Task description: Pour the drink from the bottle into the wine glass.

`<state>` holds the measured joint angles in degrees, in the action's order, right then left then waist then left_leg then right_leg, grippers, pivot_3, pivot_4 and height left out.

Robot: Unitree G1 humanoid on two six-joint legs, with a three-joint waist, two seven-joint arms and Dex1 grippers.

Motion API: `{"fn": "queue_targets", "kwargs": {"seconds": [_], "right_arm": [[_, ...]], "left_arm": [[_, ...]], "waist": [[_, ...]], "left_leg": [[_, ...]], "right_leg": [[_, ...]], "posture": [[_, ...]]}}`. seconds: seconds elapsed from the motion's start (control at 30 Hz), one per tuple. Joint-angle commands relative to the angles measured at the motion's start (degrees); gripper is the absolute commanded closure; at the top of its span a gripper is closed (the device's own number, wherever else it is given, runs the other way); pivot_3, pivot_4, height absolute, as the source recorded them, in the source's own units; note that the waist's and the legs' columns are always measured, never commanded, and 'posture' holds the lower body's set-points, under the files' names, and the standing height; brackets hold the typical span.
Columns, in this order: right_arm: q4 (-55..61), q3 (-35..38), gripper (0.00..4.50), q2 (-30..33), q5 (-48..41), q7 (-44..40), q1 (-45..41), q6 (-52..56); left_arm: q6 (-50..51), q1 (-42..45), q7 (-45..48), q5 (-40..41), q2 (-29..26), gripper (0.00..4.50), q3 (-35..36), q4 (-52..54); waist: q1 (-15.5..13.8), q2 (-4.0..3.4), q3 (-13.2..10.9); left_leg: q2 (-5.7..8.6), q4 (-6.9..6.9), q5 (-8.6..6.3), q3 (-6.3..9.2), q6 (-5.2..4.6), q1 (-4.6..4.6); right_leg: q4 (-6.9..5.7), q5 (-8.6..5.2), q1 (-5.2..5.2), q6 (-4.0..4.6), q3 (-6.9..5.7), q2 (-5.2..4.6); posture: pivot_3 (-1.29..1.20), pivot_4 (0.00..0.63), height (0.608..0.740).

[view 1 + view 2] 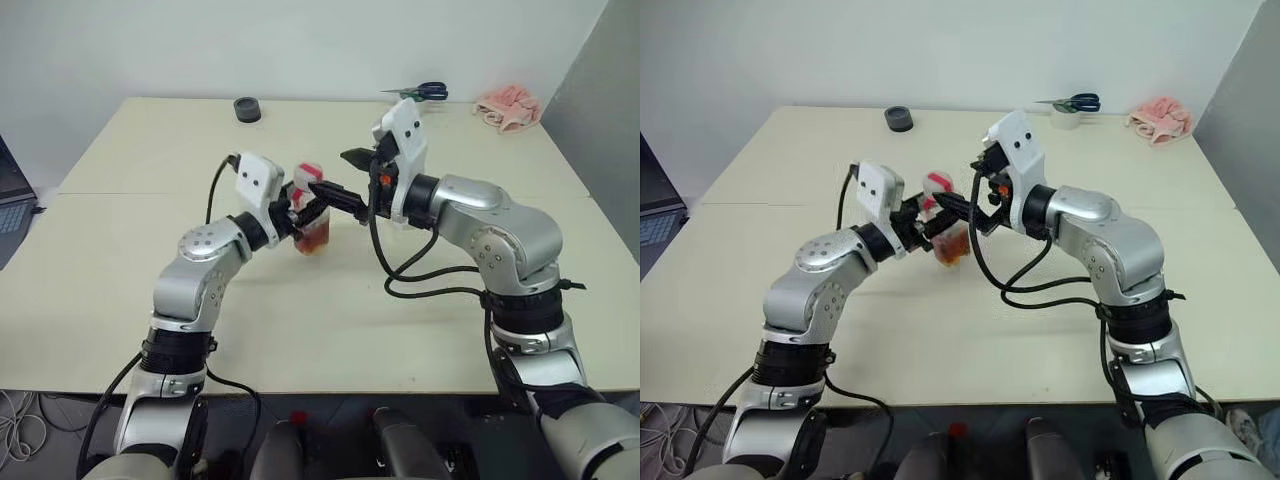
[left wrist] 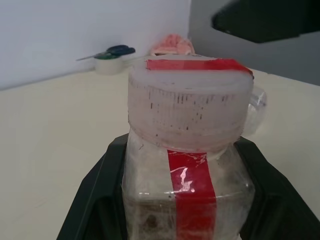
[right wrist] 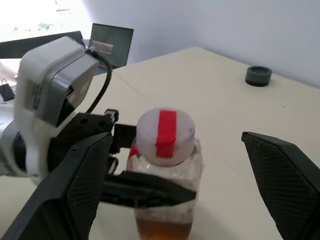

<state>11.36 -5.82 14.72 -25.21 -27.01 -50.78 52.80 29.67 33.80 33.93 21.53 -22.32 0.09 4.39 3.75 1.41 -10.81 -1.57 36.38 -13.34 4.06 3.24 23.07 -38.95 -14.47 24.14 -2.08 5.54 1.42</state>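
Left eye view, left fingers [image 1: 303,214] clamped on bottle [image 1: 311,222], right fingers [image 1: 338,176] spread wide beside its cap.

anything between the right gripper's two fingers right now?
No: the bottle's cap is just beyond them, seen in the right wrist view. The right gripper stands open just short of it, untouching, while the left gripper is shut on the bottle.

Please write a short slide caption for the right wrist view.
Left gripper holds the capped bottle; open right gripper faces its cap.
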Motion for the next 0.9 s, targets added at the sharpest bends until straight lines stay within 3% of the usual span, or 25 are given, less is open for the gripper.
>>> {"fn": "queue_targets", "kwargs": {"seconds": [0.03, 0.83, 0.9], "right_arm": [[0.99, 1.66, 0.06, -1.08, 0.52, 2.54, -0.28, -0.51], [2.82, -0.02, 0.06, -5.65, 1.25, 8.17, 0.44, 3.26], [2.40, -0.07, 0.45, -5.69, 1.59, 8.38, 0.44, 3.14]], "left_arm": [[-2.00, 0.92, 0.99, -0.05, -0.36, 2.34, 0.30, 2.53], [-5.23, 1.49, 1.92, -2.58, 2.55, 2.34, -1.80, 0.25], [-5.62, 1.49, 2.06, -2.80, 2.60, 2.34, -1.91, 0.15]], "waist": [[-0.01, 0.00, 0.00], [-0.05, 0.00, 0.00], [-0.05, 0.00, 0.00]], "left_leg": [[0.02, 0.00, 0.00, -0.01, 0.00, 0.00], [0.02, 0.00, 0.00, -0.02, 0.00, 0.01], [0.02, 0.00, 0.00, -0.02, 0.00, 0.01]], "right_leg": [[0.01, 0.00, -0.01, 0.00, 0.01, -0.01], [0.02, -0.03, 0.00, -0.04, 0.01, -0.02], [0.03, -0.03, 0.00, -0.05, 0.01, -0.02]], "posture": [[0.00, 0.150, 0.740], [0.00, 0.150, 0.740], [0.00, 0.150, 0.740]]}}
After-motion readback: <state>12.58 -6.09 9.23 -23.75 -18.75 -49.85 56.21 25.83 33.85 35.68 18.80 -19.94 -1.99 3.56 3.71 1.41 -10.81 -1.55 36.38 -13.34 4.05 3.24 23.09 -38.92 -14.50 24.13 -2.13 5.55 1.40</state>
